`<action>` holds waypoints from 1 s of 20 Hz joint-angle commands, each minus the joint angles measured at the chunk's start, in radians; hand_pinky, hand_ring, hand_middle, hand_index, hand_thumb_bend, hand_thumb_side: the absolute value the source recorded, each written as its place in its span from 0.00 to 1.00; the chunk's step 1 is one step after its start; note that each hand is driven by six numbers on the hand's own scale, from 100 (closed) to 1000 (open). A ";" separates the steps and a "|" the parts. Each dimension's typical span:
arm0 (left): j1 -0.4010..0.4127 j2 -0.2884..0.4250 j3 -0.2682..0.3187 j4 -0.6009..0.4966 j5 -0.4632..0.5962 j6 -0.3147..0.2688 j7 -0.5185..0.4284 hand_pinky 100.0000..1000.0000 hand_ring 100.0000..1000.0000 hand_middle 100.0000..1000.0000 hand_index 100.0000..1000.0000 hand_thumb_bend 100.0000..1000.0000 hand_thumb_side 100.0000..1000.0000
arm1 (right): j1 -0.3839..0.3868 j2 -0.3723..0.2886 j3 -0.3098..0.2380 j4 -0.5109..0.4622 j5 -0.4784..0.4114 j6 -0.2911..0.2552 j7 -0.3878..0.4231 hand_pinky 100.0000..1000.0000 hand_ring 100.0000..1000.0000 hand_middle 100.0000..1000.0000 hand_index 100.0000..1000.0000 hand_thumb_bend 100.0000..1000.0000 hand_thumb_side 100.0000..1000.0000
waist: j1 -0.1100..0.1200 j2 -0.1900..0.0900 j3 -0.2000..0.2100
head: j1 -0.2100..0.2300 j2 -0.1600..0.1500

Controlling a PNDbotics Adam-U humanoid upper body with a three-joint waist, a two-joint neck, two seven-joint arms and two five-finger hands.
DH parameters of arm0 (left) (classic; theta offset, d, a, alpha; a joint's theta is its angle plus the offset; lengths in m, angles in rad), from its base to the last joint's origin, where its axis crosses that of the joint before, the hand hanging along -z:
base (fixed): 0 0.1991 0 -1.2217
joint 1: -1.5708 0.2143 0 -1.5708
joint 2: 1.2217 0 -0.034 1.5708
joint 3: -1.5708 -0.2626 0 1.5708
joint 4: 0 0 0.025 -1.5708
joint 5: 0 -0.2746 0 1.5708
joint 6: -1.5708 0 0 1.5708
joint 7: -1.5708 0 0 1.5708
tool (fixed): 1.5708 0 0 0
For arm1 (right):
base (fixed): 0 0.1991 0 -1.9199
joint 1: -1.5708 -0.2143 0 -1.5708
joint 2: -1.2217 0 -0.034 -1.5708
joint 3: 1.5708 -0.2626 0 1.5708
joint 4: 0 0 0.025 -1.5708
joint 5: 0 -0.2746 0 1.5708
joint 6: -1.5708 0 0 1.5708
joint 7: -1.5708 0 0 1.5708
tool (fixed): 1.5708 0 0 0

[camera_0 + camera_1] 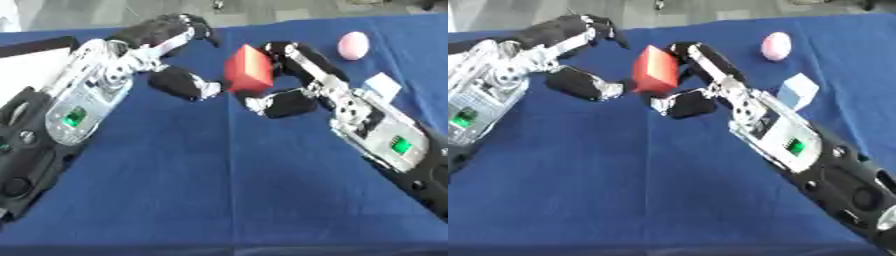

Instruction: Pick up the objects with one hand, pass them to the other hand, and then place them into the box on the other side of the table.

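Observation:
A red block (248, 69) hangs above the blue table's middle. My right hand (317, 79) is shut on it, with the fingers (289, 52) curled over its far right side and the thumb (284, 103) under its lower edge. My left hand (140, 52) is open just left of the block. Its fingers (179, 26) arch above and its thumb (185, 85) reaches close to the block's lower left corner. I cannot tell whether the thumb touches the block. A pink ball (353, 45) lies at the far right. A pale blue cube (798, 90) sits beside my right wrist.
A white box (24, 67) with a dark rim stands at the far left edge, partly behind my left forearm. The blue cloth (227, 190) covers the table toward the near edge.

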 commanded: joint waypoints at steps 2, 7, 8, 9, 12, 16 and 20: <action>-0.025 0.005 0.004 -0.029 0.018 -0.009 -0.021 0.78 0.86 0.78 0.82 0.48 0.57 | -0.012 -0.020 -0.005 -0.023 0.007 0.002 0.002 0.60 0.72 0.57 0.52 0.19 0.00 | -0.005 -0.011 -0.001 | -0.008 -0.002; -0.027 0.009 0.000 -0.053 0.026 -0.027 -0.057 0.79 0.87 0.79 0.83 0.57 0.58 | -0.013 -0.021 -0.003 -0.024 0.009 0.003 0.003 0.60 0.72 0.57 0.51 0.19 0.00 | -0.005 -0.009 0.000 | -0.004 -0.002; -0.027 0.010 0.000 -0.057 0.027 -0.031 -0.065 0.79 0.87 0.79 0.83 0.58 0.58 | -0.013 -0.021 -0.002 -0.025 0.009 0.003 0.003 0.60 0.72 0.57 0.51 0.19 0.00 | -0.005 -0.009 0.000 | -0.002 -0.002; -0.028 0.010 0.000 -0.061 0.027 -0.033 -0.070 0.79 0.87 0.79 0.83 0.59 0.58 | -0.013 -0.021 -0.002 -0.026 0.009 0.003 0.004 0.60 0.72 0.57 0.51 0.19 0.00 | -0.005 -0.009 0.000 | 0.001 -0.002; -0.029 0.009 0.001 -0.064 0.020 -0.033 -0.072 0.79 0.87 0.79 0.83 0.58 0.56 | -0.014 -0.022 -0.001 -0.030 0.009 0.004 0.005 0.60 0.72 0.57 0.51 0.19 0.00 | -0.006 -0.010 0.000 | 0.007 -0.002; -0.026 -0.001 0.003 -0.052 -0.004 -0.025 -0.052 0.78 0.86 0.79 0.83 0.58 0.54 | -0.017 -0.023 0.008 -0.036 0.015 0.005 0.015 0.60 0.72 0.57 0.51 0.20 0.00 | -0.007 -0.009 -0.001 | 0.011 -0.002; -0.023 -0.006 0.004 -0.036 -0.031 -0.023 -0.033 0.78 0.86 0.79 0.83 0.59 0.53 | -0.018 -0.023 0.010 -0.040 0.019 0.006 0.020 0.60 0.72 0.57 0.51 0.20 0.00 | -0.006 -0.009 -0.004 | 0.015 -0.002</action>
